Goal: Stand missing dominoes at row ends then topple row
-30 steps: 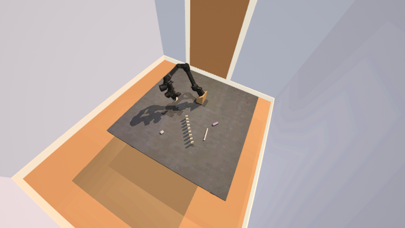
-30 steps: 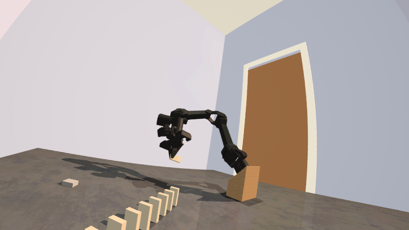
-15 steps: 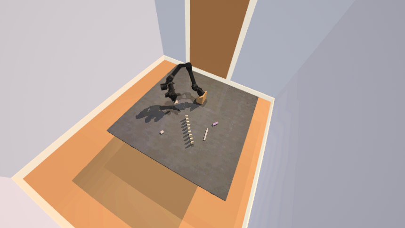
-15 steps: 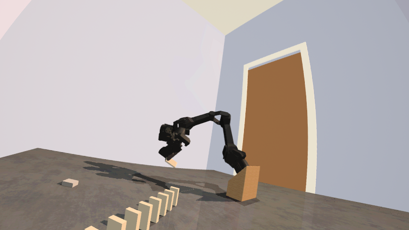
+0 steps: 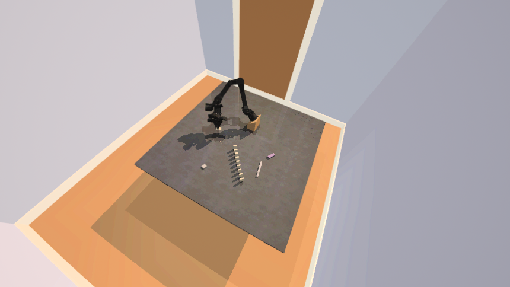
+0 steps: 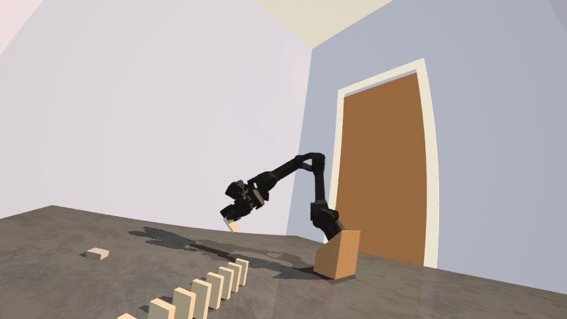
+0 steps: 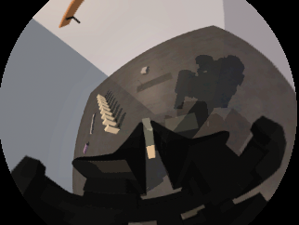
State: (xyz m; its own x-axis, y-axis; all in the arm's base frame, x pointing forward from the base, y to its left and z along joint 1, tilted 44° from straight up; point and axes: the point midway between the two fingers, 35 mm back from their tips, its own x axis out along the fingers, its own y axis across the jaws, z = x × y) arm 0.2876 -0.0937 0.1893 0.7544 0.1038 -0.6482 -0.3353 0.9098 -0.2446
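A row of several cream dominoes (image 5: 236, 156) (image 6: 200, 298) (image 7: 108, 120) stands upright and evenly spaced on the dark grey surface (image 5: 200, 153). My gripper (image 5: 218, 127) (image 6: 226, 219) (image 7: 146, 124) is shut on a cream domino (image 5: 220, 128) (image 6: 233, 226) (image 7: 150, 152). It holds this domino in the air, tilted, beyond the arm-base end of the row and off to the side in the top view. The held domino touches neither the row nor the surface. Part of it is hidden between the fingers.
A pale block (image 5: 203, 166) (image 6: 97, 253) (image 7: 145, 70) lies on one side of the row. A whitish stick (image 5: 258, 169) (image 7: 92, 124) and a pink block (image 5: 271, 156) (image 7: 85, 148) lie on the other. The arm stands on a wooden base (image 5: 253, 126) (image 6: 345, 256).
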